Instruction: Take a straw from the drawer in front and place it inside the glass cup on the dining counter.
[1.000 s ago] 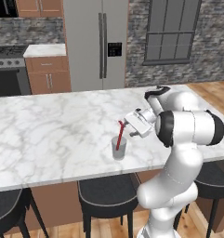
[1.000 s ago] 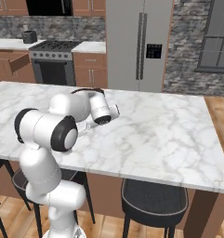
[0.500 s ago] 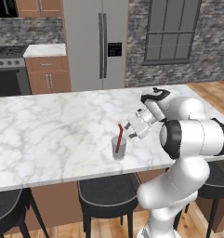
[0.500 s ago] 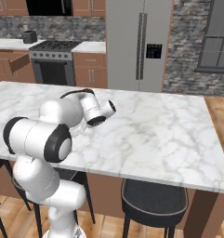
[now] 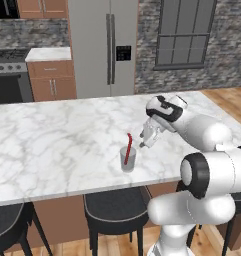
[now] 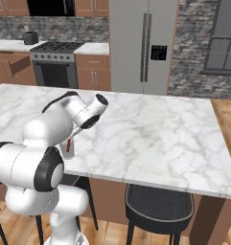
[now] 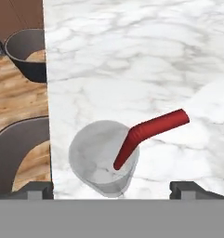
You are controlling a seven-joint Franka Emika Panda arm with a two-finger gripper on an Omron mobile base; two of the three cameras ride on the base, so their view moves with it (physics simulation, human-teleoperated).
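Now the red straw [image 5: 128, 148] stands inside the glass cup [image 5: 127, 159] near the bench's [image 5: 52, 145] front edge; the gripper [image 5: 145, 138], fingers spread wide and holding nothing, hovers just beside it.

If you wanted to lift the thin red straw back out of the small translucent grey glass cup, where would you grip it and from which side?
I would grip the thin red straw on its stem just above the rim of the small translucent grey glass cup, coming from above. It leans against the rim with its upper part free, so the open gripper could probably close there without touching the cup.
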